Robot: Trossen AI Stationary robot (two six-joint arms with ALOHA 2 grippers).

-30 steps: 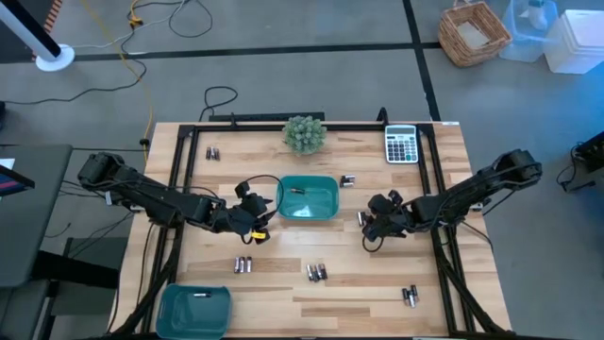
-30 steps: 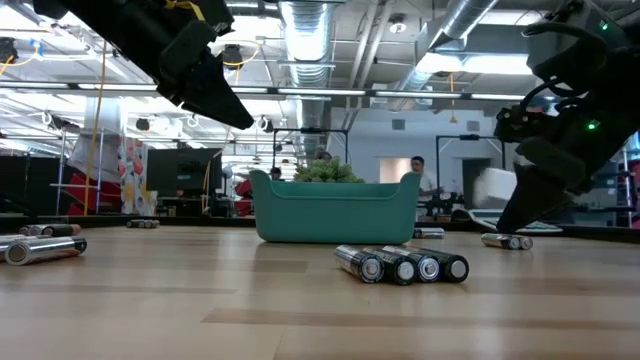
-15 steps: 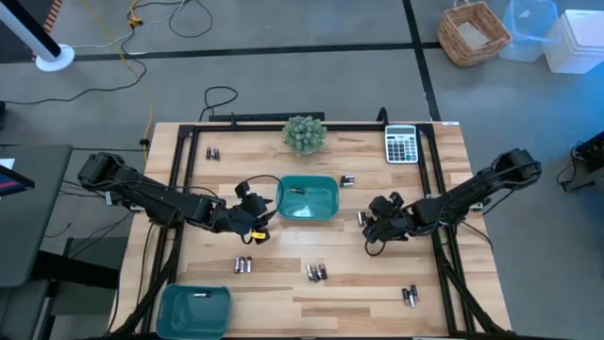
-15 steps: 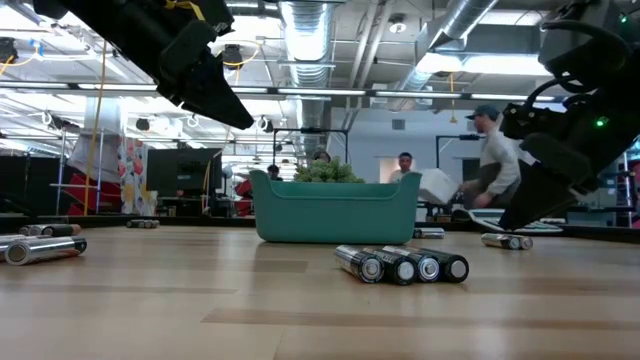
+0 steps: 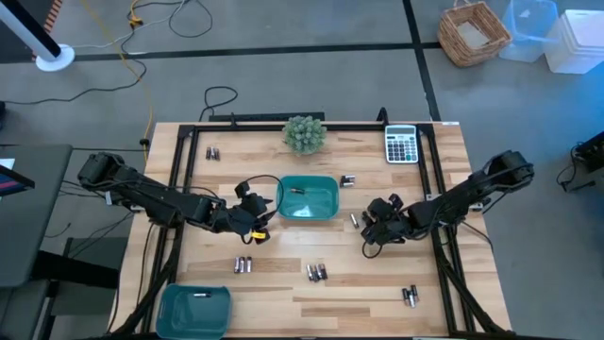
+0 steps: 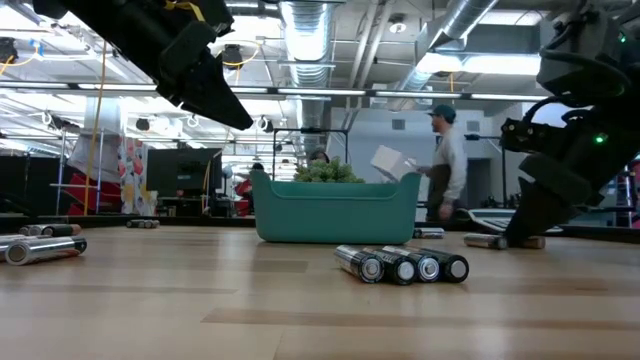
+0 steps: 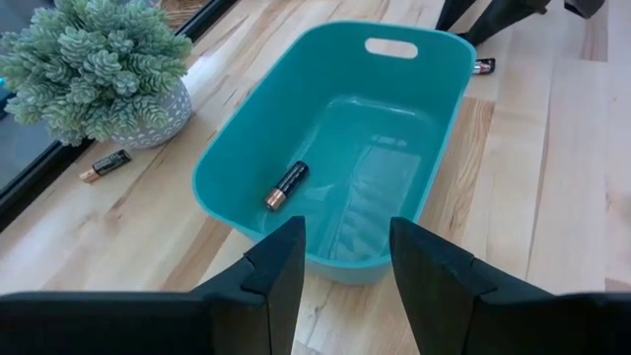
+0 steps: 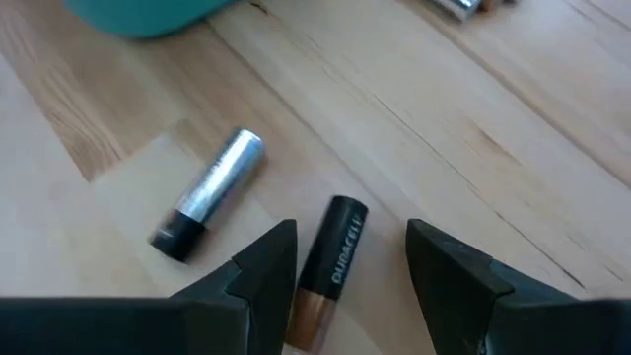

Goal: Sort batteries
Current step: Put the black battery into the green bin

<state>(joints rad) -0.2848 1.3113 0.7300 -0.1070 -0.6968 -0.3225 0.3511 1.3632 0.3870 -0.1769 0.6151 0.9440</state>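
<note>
Wooden counter (image 5: 283, 283) fills mid-frame. Your right gripper (image 8: 340, 258) has been sinking slightly, jaws open and empty, now straddling a black battery (image 8: 330, 261) right of the teal tray (image 5: 332, 212); left gripper (image 7: 345, 258) is waiting open.

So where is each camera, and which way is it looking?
High view: above the table, looking straight down; both arms show, left gripper by the teal tray, right gripper over loose batteries.
Low view: at table height, looking across past four batteries into the room; both arms come in from above.
Left wrist view: on the left arm, facing the tray with one battery inside; its open fingers show.
Right wrist view: on the right arm, looking down at a Duracell battery between its open fingers.
Shared: the teal tray appears in the high, low and left wrist views.
</note>
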